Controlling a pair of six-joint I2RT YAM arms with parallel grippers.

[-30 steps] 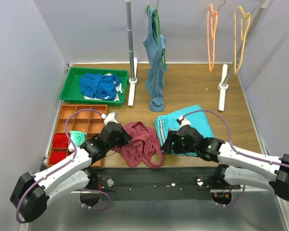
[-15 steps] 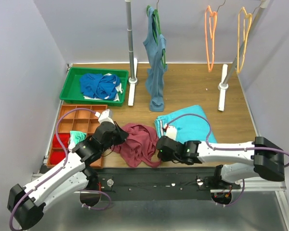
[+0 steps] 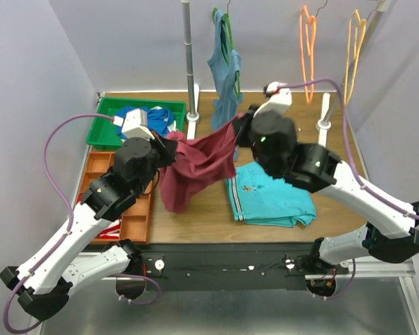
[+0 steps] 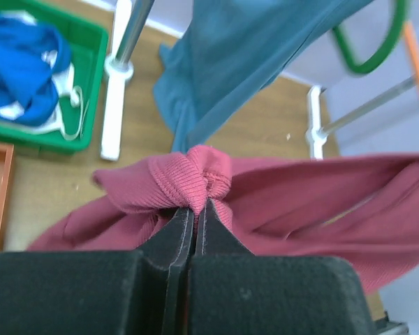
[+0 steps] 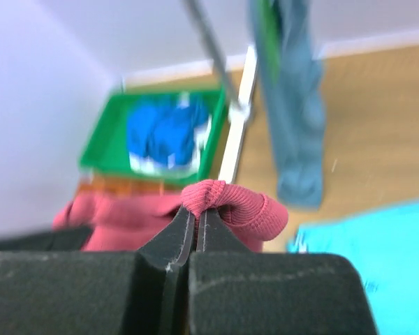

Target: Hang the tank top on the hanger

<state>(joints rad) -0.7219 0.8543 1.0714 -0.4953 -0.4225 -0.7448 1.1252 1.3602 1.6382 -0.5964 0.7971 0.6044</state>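
The maroon tank top (image 3: 199, 162) hangs stretched in the air between both arms, above the middle of the table. My left gripper (image 3: 169, 146) is shut on one bunched edge of the tank top (image 4: 202, 174). At the other end my right gripper (image 3: 239, 128) is shut on a ribbed fold of the tank top (image 5: 227, 202). The bright orange hanger (image 3: 307, 52) hangs from the rail at the back right, apart from both grippers.
A grey-blue top on a green hanger (image 3: 225, 77) hangs just behind the lifted fabric. A turquoise folded garment (image 3: 269, 195) lies under the right arm. A green tray (image 3: 101, 125) with blue cloth, an orange compartment box (image 3: 133, 209), a yellow-orange hanger (image 3: 352, 49) and rack posts (image 3: 190, 84) stand around.
Both grippers closed on the tank top where it lay on the table and lifted it up and back. It now hangs spread between them.
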